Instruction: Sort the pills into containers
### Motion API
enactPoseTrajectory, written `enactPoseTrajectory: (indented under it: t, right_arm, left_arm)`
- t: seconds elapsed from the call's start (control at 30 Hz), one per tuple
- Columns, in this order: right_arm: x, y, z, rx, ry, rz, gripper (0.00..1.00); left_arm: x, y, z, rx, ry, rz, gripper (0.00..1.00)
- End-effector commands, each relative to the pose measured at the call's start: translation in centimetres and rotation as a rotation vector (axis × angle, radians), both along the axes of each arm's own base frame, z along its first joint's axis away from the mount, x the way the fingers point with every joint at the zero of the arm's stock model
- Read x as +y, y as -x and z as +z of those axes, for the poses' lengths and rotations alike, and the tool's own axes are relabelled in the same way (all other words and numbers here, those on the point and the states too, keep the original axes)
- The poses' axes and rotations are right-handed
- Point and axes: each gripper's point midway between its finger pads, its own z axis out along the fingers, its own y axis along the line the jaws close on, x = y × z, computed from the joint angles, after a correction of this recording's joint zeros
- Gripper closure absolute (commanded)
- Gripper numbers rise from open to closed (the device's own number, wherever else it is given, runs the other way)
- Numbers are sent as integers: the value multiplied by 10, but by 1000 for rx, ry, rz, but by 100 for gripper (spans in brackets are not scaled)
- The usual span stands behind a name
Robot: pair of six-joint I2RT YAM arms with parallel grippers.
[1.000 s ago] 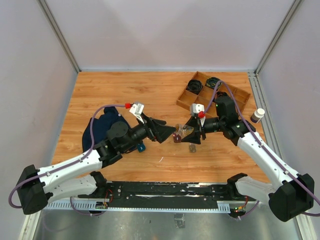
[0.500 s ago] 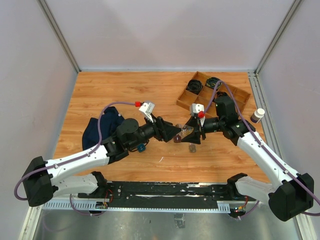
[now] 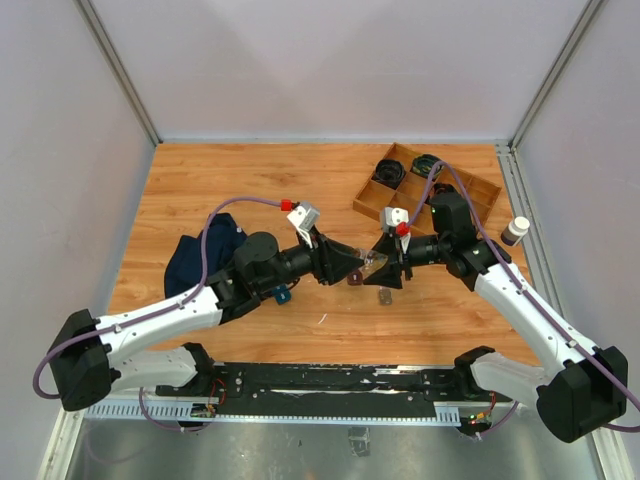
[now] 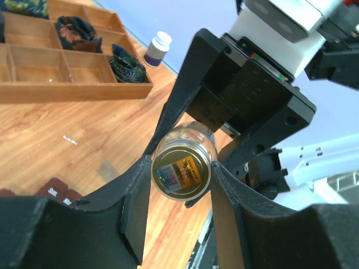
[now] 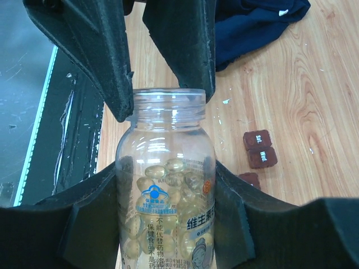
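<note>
Top external: the right hand (image 3: pixel 388 262) is clasping the pill bottle (image 3: pixel 373 263) above the desk (image 3: pixel 250 190), holding its long axis level and its neck pointing at the left hand (image 3: pixel 352 265). Left wrist: that hand's fingers (image 4: pixel 134 202) are flanking the bottle's end; whether they are pinching it, I cannot tell. Right wrist: the containers (image 5: pixel 259 150) are lying on the desk to the right of the bottle.
</note>
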Motion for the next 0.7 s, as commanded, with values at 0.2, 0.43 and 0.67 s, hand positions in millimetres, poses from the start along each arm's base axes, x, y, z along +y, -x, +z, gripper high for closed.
enactPoseTrajectory:
  t: [0.2, 0.43, 0.67]
  right_arm:
    - [2, -1, 13, -51, -34, 19, 99]
    - [2, -1, 13, -51, -34, 18, 99]
    - [2, -2, 13, -48, -33, 18, 99]
  left_arm:
    - [-8, 31, -8, -419, -98, -504, 83]
    - [-11, 9, -13, -599, -256, -512, 82]
    - [-7, 15, 6, -731, -240, -534, 67]
